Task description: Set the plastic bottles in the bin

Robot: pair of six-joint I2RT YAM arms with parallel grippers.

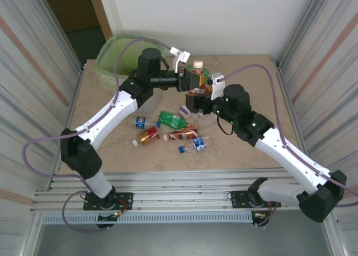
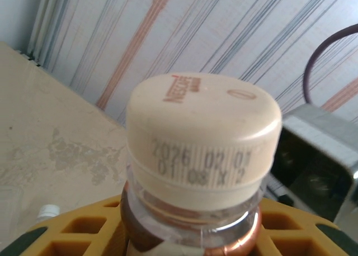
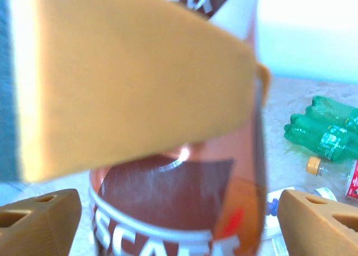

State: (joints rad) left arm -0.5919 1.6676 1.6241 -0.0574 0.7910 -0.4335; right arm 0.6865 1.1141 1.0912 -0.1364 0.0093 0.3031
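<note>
We see left gripper [image 1: 192, 81] clamped on brown bottle [image 1: 197, 77], right of bin [image 1: 112, 57], outside it. Left wrist gives us cream cap [image 2: 202, 133]; right wrist, right gripper [image 3: 179, 219] jaws apart, flanking same bottle.

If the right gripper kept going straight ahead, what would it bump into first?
Most likely the brown bottle. It sits right between the right gripper's open fingers, and the left gripper is holding it. The blur makes it hard to tell how close it is.
</note>
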